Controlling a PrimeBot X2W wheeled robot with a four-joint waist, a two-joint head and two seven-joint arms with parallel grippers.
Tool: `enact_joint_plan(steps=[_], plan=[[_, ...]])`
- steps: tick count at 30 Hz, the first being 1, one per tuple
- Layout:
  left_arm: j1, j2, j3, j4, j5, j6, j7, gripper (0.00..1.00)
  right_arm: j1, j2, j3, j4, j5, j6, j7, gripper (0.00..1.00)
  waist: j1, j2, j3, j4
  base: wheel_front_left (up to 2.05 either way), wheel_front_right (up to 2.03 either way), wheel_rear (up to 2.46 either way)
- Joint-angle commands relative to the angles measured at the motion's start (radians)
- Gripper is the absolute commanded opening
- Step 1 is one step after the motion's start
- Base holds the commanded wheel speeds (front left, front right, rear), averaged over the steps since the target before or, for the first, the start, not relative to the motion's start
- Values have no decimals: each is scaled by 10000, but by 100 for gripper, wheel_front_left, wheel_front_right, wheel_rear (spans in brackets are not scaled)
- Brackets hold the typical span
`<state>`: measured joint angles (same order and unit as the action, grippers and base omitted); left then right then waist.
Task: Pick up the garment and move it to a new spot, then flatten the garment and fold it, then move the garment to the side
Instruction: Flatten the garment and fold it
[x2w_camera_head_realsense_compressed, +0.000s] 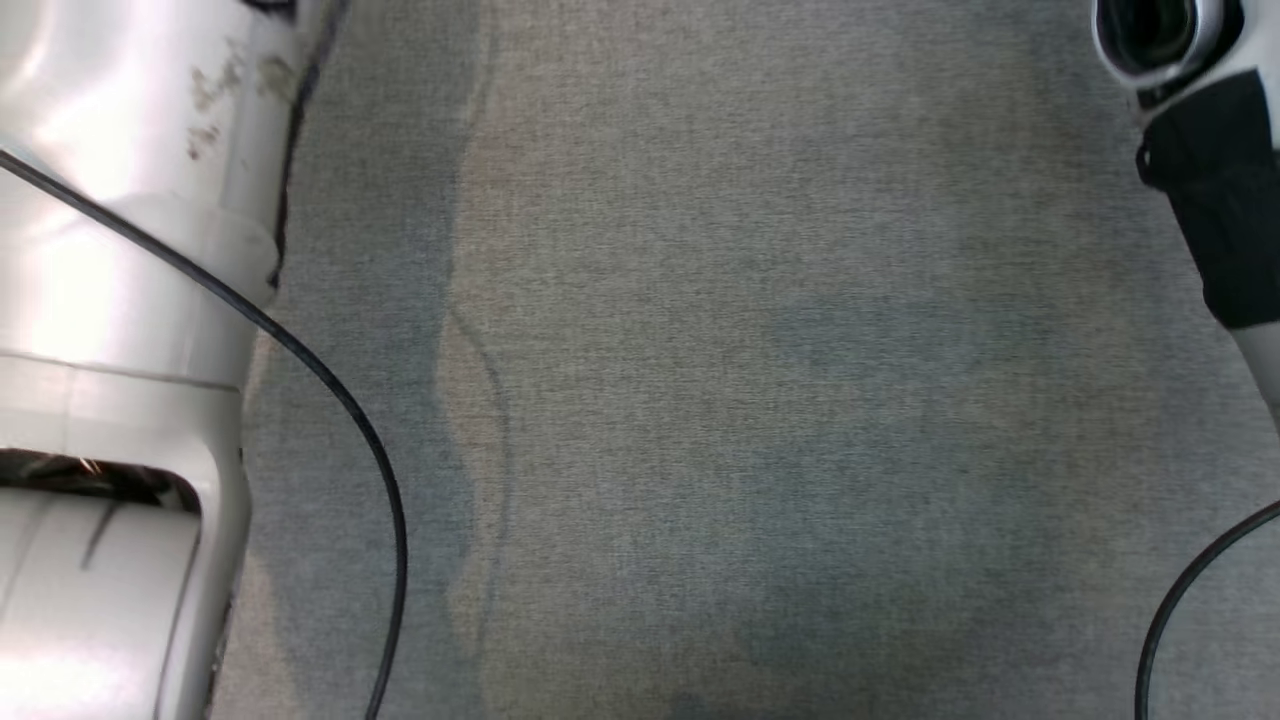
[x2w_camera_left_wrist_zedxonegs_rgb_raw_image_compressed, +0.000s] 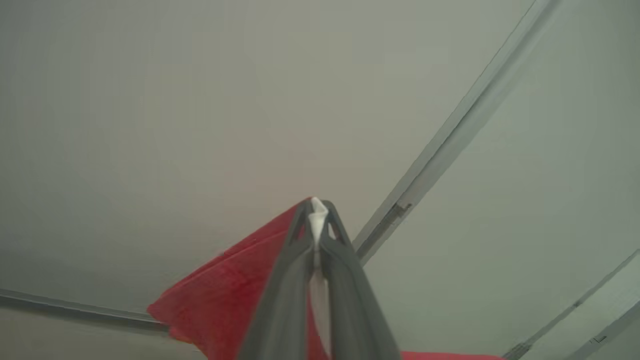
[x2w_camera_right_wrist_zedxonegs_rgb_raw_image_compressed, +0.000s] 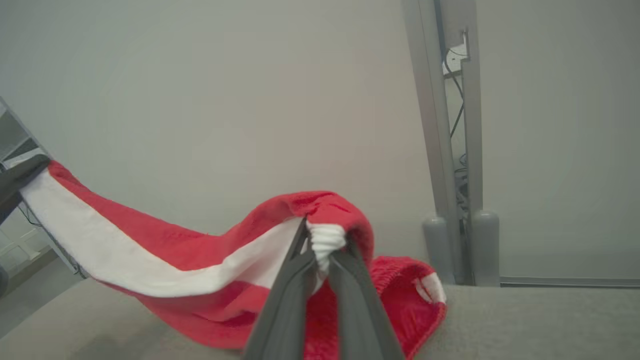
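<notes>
So you're basically in the first leg of this one: the garment (x2w_camera_right_wrist_zedxonegs_rgb_raw_image_compressed: 165, 250), a fuzzy red thing with a broad white stripe, is off the tabletop (x2w_camera_head_realsense_compressed: 760, 400) and strung up between both arms, so the pickup looks done. I'd say the move to a new spot is what's underway. Nothing is laid down yet, so the flattening, the fold and the final shove to the side are all left to do. The left gripper (x2w_camera_left_wrist_zedxonegs_rgb_raw_image_compressed: 316, 210) is clamped tight on a bit of white edge, with red cloth hanging off below and to the left of its fingers. The right gripper (x2w_camera_right_wrist_zedxonegs_rgb_raw_image_compressed: 325, 240) is pinched on a bunched-up wad of the white stripe, and red fleece curls over the top of its fingertips. From there the cloth sags in a long swoop out to the left, where the other gripper has the far end, and a lumpy red part hangs down just right of your right fingers, low toward the grey surface. I can't tell if that bit is touching the tabletop or just dangling over it. In the head view, the stretch of tabletop between the two arms is bare grey cloth, so there's room to lay it out.
</notes>
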<state>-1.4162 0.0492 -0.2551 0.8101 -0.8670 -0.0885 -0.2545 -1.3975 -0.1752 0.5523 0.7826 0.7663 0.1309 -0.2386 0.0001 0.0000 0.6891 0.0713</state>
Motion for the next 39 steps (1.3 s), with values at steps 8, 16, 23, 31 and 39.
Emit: enact_joint_plan(steps=[8, 16, 23, 31, 39], plan=[[1150, 38, -39, 801, 403, -276, -103, 0, 898, -532, 1164, 667, 1643, -5, -95, 0, -1, 0, -437, 478, 0, 0, 0], [2371, 324, -620, 2165, 1120, -417, -95, 0, 2041, -814, 2574, 866, 2825, -5, 780, 0, -1, 0, -1643, 492, 0, 0, 0], [3494, 702, -1719, 2618, 1286, -415, 314, 0, 2997, -1126, 3865, 826, 3483, -5, 1591, 0, -1, 0, -2617, 428, 0, 0, 0], [4753, 1288, -2907, 2085, 745, -419, 982, 0, 3729, -1427, 4963, 803, 4033, -5, 2166, 0, -1, 0, -3448, 462, 0, 0, 0], [5919, 2058, -3923, 1506, 243, -418, 1453, 0, 4424, -1595, 5850, 698, 4647, -7, 2769, 0, -1, 0, -4270, 463, 0, 0, 0]])
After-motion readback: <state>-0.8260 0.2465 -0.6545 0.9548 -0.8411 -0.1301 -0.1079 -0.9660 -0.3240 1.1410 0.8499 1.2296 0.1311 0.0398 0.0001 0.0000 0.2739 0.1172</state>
